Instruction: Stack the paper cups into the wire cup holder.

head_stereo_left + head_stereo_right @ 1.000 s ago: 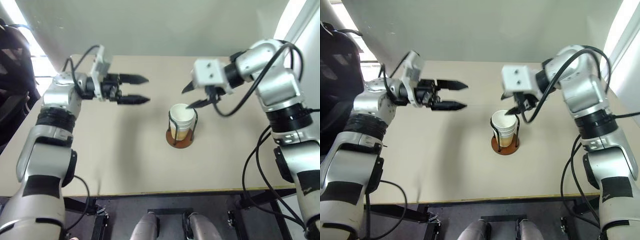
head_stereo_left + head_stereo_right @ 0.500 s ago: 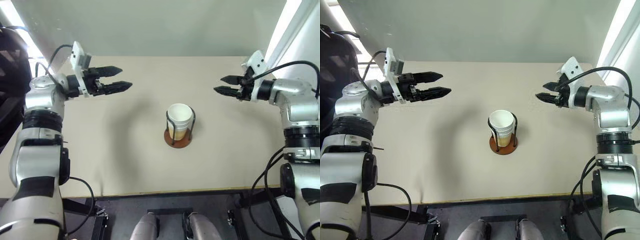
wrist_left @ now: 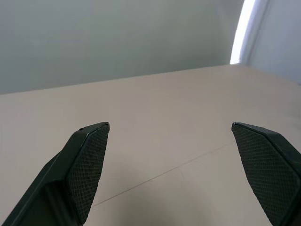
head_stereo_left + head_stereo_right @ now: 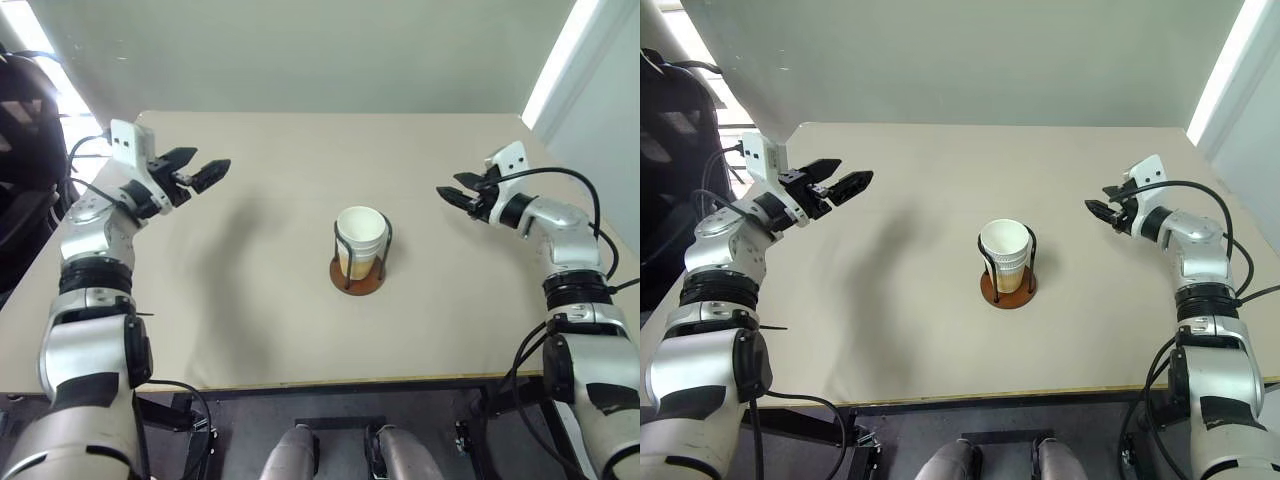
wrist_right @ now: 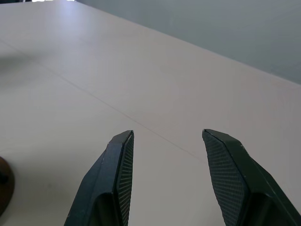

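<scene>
Your paper cups (image 4: 360,238) sit nested in wire cup holder (image 4: 358,272), mid-table (image 4: 250,300) | left gripper (image 4: 200,172) spread wide, empty | right gripper (image 4: 452,190) parted, empty, well clear.

Nested paper cups (image 4: 360,236), matt white at the rim and pale tan lower down, sit in a holder (image 4: 358,275) of thin black wire on a smooth reddish-brown disc that looks like wood. The table (image 4: 260,300) is a matt beige surface crossed by fine seams. Fingers (image 3: 87,165) of black plastic carry cross-hatched, textured pads; glossy silver shells cover the arms.
</scene>
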